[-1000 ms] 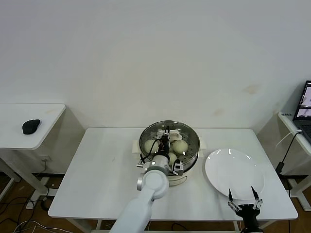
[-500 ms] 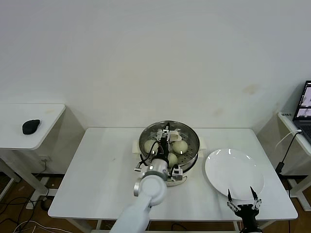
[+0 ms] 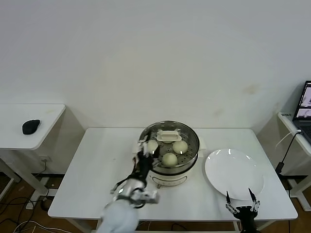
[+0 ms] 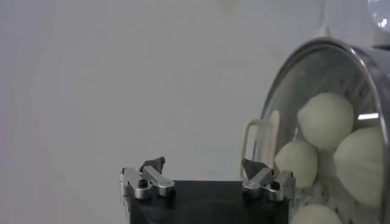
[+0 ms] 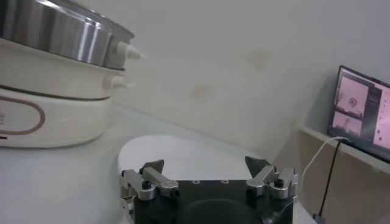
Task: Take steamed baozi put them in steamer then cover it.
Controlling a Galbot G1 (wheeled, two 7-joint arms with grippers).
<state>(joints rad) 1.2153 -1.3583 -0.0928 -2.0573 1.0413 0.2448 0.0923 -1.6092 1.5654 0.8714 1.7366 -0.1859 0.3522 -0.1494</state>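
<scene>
A pale plain wall backs the whole scene. At far left stands a white side table (image 3: 29,124) with a dark computer mouse (image 3: 31,126) on it. The main white table (image 3: 97,170) fills the middle, and at far right a laptop (image 3: 303,108) sits on another surface, its lit screen also showing in the right wrist view.

The left gripper (image 3: 142,149) hangs over the table just left of the steamer (image 3: 169,150), its jaws spread wide with nothing between them. The steamer's shiny basket sits on its white pot base near the table's middle. The cover (image 3: 168,138) appears to rest on the basket, its cream handle toward the back, though the glass is hard to make out from the head view. Three steamed baozi (image 3: 169,159) show clearly inside from above; the left wrist view shows at least four (image 4: 326,120) packed against the steel wall, plus the cream handle (image 4: 259,146) of the cover.

Right of the steamer lies a white plate (image 3: 234,174), close beside it but not touching. The right gripper (image 3: 241,200) waits at the table's near edge just beyond the plate, jaws wide and holding nothing. The right wrist view shows the base's side (image 5: 42,119), unseen from above.
</scene>
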